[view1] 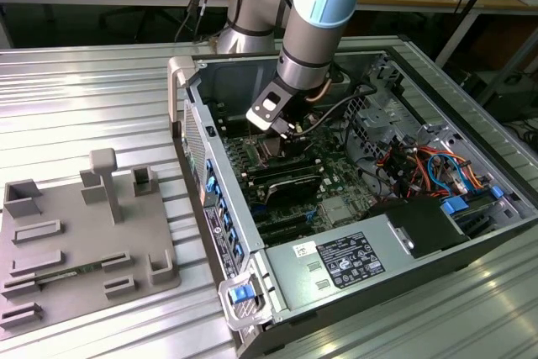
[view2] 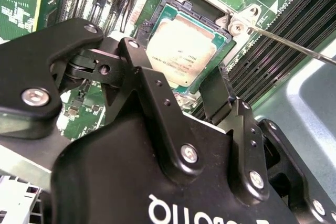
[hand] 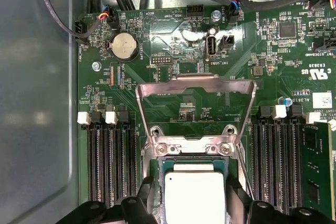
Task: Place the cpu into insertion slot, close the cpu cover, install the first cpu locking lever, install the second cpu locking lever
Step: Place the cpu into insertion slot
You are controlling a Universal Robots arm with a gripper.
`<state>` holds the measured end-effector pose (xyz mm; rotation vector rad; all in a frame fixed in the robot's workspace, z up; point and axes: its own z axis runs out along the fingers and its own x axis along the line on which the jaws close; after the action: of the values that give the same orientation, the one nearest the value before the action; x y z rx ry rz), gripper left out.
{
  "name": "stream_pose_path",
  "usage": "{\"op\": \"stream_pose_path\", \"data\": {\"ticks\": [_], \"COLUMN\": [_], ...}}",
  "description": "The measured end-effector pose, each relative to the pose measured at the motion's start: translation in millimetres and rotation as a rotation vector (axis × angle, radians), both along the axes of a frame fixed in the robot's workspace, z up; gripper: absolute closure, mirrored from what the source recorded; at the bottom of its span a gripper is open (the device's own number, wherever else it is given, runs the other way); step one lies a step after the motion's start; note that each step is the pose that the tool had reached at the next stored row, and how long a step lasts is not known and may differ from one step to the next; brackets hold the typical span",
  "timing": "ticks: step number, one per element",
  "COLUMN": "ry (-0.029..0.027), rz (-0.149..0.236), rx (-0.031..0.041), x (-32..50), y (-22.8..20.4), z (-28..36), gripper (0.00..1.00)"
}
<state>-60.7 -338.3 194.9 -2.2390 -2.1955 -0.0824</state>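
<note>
The cpu [view2: 178,51] lies flat in the insertion slot [view2: 157,11] on the green motherboard, silver top up. My gripper [view2: 165,90] hovers just over it, open, with a black finger [view2: 216,90] on either side of the chip. In the first wrist view the cpu [hand: 195,187] sits between the two fingertips [hand: 148,195] of the gripper [hand: 192,208]. The cpu cover [hand: 197,83], a silver frame, stands swung open beyond the socket. A thin locking lever [view2: 294,45] sticks out free beside it. In the exterior view the gripper [view1: 282,128] is low inside the computer case [view1: 252,233].
Rows of black memory slots [hand: 110,166] flank the socket on both sides. Bundled cables [view1: 420,166] and a power supply [view1: 353,262] fill the case toward the exterior view's right. A grey fixture tray [view1: 84,241] lies on the metal table at the left.
</note>
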Motion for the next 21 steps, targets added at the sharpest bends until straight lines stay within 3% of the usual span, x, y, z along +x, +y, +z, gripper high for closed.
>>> {"op": "stream_pose_path", "data": {"ticks": [2,7,14,21], "ry": [0.0003,0.0003,0.0003,0.0003], "rz": [0.000,0.000,0.000,0.000], "rx": [-0.0002,-0.0002,-0.0002,-0.0052], "x": [0.0,0.0,0.0,0.0], "y": [0.0,0.0,0.0,0.0], "z": [0.1,8.6,12.6,24.1], "gripper": [0.35,0.35,0.35,0.36]}}
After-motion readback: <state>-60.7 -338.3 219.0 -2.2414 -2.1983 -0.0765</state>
